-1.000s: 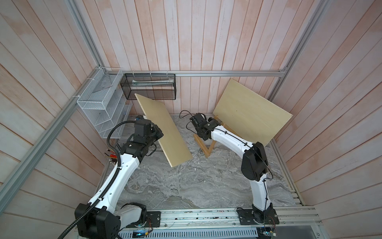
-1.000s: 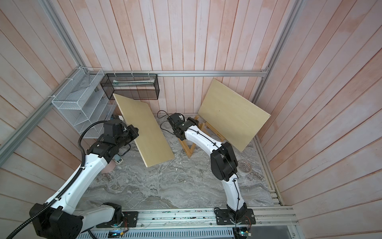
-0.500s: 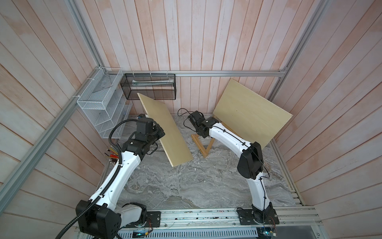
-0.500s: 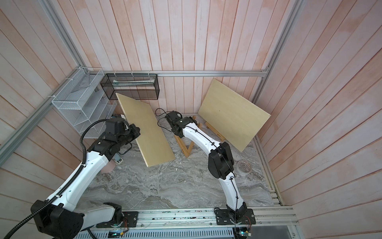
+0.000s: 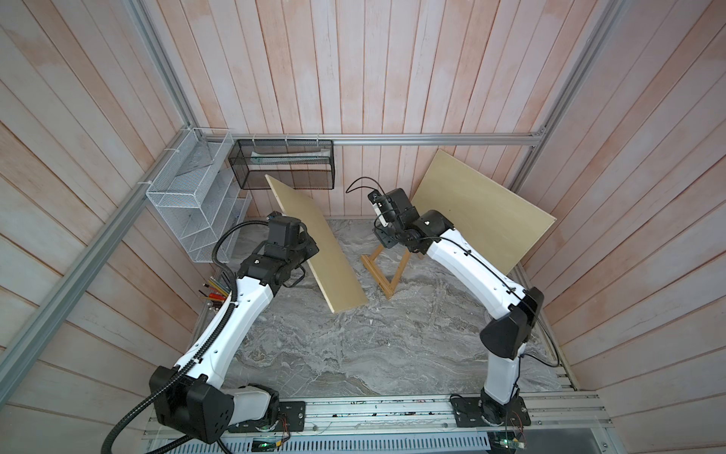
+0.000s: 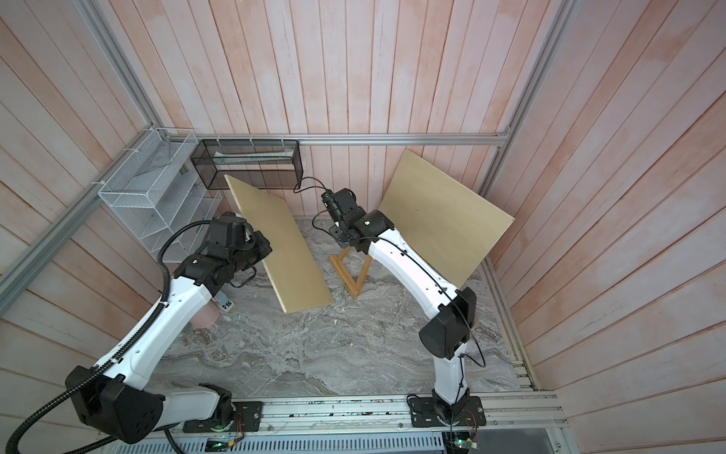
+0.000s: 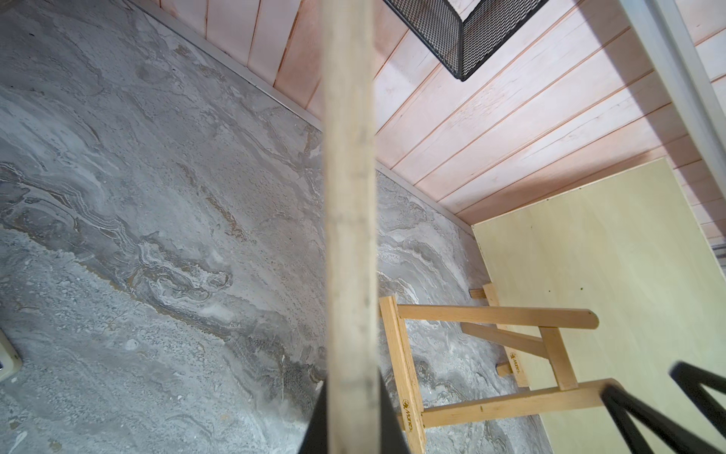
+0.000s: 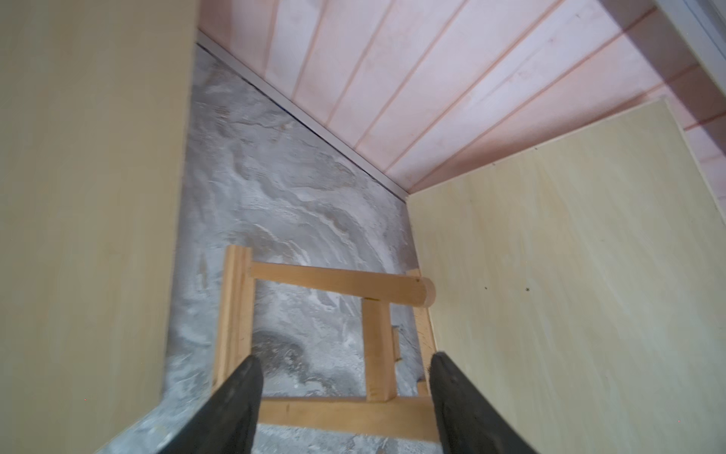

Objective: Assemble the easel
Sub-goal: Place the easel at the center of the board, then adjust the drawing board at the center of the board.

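ok so where things sit: the easel (image 5: 376, 276) is on the marble table (image 5: 353, 346), in the gap between the plywood board (image 5: 314, 243) that the left arm holds up at a slant and the second board (image 5: 483, 220) leaning on the wall. the left gripper (image 7: 351, 428) is clamped on the edge of that slanted board, so that arm is busy. the right gripper (image 8: 345, 365) is spread wide with nothing in it, hanging right over the easel. the frame's bars sit just below and ahead of the fingertips, not touching as far as i can tell. the right arm is clearly the nearer one, since the left only reaches the easel past its own board. as for which way it points, in both top views the long bottom slat lies on the table on the held-board side, running roughly front to back. the two legs rise from its ends and close in toward the right wrist. so i'd say the long axis runs from that slat up and back toward the leaning board, with the front facing the held board. my guess is the right gripper has to come down on the narrow end while the left brings the board over.
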Controlling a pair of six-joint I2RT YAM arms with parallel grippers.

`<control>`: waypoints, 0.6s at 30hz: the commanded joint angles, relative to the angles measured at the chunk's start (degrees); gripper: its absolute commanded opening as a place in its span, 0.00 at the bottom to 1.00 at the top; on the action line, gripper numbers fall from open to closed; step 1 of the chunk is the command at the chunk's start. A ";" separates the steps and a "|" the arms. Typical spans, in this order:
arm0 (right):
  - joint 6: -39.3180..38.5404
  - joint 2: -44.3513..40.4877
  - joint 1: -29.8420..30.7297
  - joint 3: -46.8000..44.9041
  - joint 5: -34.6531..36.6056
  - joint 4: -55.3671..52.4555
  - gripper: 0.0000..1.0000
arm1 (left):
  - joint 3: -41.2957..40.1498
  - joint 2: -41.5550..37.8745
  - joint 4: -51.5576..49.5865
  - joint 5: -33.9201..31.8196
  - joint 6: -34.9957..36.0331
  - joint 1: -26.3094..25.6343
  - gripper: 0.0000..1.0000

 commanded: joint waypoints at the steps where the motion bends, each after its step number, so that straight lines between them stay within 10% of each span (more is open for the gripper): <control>1: -6.89 -8.50 4.16 -8.92 -19.65 8.24 0.69 | 8.23 1.00 4.78 -2.48 -3.92 -1.20 0.00; 8: -6.42 -19.24 8.58 -19.43 -38.82 18.93 0.71 | 23.71 10.31 -15.06 -7.53 -14.43 -4.38 0.00; 18: 0.65 -9.96 12.22 -11.42 -27.88 16.39 0.69 | 35.71 17.34 -30.74 -10.99 -27.00 -8.04 0.00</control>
